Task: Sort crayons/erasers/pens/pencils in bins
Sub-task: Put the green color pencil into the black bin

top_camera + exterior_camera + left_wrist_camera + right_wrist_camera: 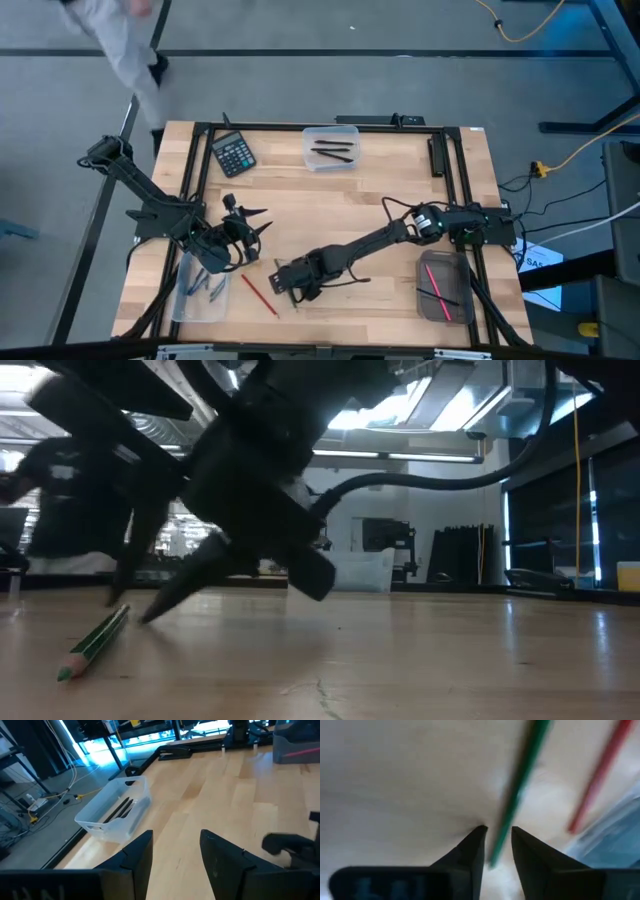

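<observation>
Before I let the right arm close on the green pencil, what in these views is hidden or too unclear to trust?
- Green pencil, right wrist view: blurred; contact with the right gripper unclear.
- Same pencil, high view: hidden under the right gripper.
- Low view: dark arm fills the upper left; the pencil shows.
- Left front bin, high view: contents partly covered by the left gripper arm.
- Dark bin, left wrist view: cut off by the edge.

arms: two, dark, jointed segments
right arm [370, 245]: black cable looped along it, white patch toward the base
right gripper [497, 842]: two dark, tapered, pointed fingers
left gripper [175, 850]: same dark wedge-shaped fingers
</observation>
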`<state>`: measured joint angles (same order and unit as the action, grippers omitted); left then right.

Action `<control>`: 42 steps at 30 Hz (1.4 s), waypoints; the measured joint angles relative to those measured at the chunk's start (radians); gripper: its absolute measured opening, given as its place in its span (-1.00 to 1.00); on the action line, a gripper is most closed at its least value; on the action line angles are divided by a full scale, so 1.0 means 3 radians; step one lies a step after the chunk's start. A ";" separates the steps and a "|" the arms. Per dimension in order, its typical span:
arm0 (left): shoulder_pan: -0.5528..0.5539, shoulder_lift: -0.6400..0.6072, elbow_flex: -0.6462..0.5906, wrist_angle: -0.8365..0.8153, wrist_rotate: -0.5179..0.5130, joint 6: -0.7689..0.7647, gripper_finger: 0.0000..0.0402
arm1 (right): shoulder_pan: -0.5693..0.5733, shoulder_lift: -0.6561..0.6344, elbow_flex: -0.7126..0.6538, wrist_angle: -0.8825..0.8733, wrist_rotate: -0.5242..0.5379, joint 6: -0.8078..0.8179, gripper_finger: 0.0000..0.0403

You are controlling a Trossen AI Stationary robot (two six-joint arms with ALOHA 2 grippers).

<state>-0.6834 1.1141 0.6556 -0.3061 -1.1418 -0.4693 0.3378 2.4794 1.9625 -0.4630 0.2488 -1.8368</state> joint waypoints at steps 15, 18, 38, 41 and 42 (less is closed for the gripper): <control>-0.0001 0.0000 0.0000 -0.0001 0.0030 0.0011 -0.22 | 0.0077 0.0034 0.0317 0.0000 -0.0308 0.1247 -0.83; -0.0001 0.0000 0.0000 -0.0003 0.0031 0.0012 -0.22 | 0.0020 0.0033 0.0422 -0.0012 -0.0511 0.1904 -0.80; 0.0098 0.0000 0.0001 -0.0142 -0.0006 -0.0060 -0.22 | -0.0123 0.0022 0.0276 -0.0147 -0.1458 0.5144 -0.75; 0.0099 0.0000 0.0001 -0.0157 0.0028 -0.0069 -0.22 | -0.0142 0.0019 0.0242 -0.0249 -0.1440 0.5148 -0.75; 0.0099 0.0000 0.0001 -0.0170 0.0028 -0.0066 -0.22 | -0.0151 0.0015 0.0243 -0.0296 -0.1440 0.5148 -0.75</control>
<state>-0.6537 1.1141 0.6559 -0.3571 -1.1336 -0.4892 0.2925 2.4840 2.0354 -0.5519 -0.1832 -0.2923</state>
